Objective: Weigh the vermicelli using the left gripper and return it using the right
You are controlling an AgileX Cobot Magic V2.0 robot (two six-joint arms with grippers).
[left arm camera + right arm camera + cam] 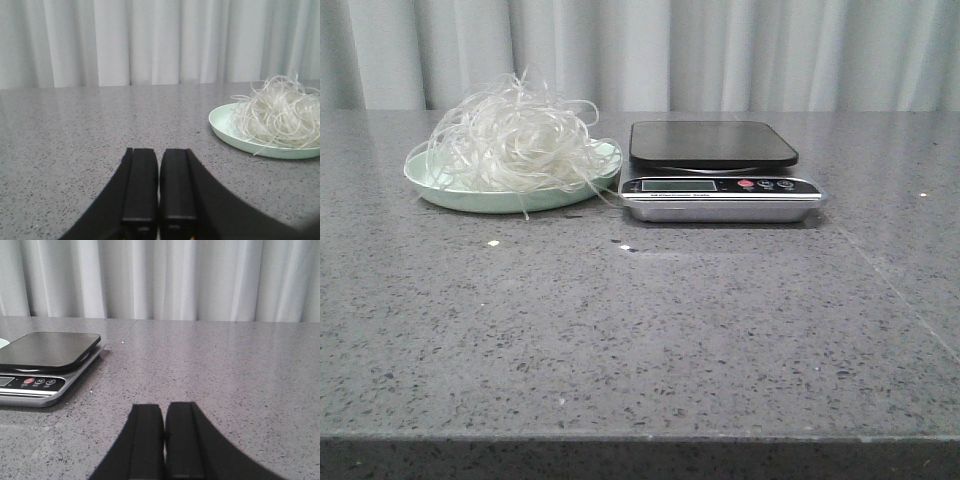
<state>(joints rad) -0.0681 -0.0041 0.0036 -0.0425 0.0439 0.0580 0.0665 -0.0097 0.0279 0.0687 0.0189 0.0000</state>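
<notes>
The vermicelli [515, 135] sits heaped on the pale green plate [435, 185], just beside the scale [720, 170], on the plate's left side of it in the front view. From the left gripper [159, 200] the pile lies ahead and off toward the robot's right, well apart; fingers pressed together w/ nothing between them. Right gripper [165, 440] also closed & empty, w/ only the scale ahead of it, so left arm looks nearer the noodles. The pile is a round tangle, no clear long axis, so approach angle prob matters little
</notes>
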